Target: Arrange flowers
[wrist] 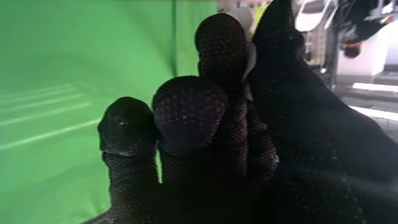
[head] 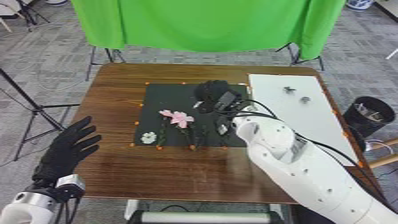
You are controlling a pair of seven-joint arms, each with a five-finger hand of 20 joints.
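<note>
a black bin [head: 359,125] beside the table [head: 111,167] holds pale odds and ends, pink flowers [head: 180,119] and a white flower [head: 148,137] lie on the dark mat [head: 160,97], the left hand [head: 62,156] is empty with straight, parted fingers, and the right hand's [head: 211,91] grip above the mat cannot be told.

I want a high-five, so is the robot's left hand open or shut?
Open: the left hand has straight fingers, spread apart.

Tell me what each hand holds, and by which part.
Black-gloved left hand: nothing. Black-gloved right hand: something pale shows against it, but whether it is held, and where, cannot be told.
</note>
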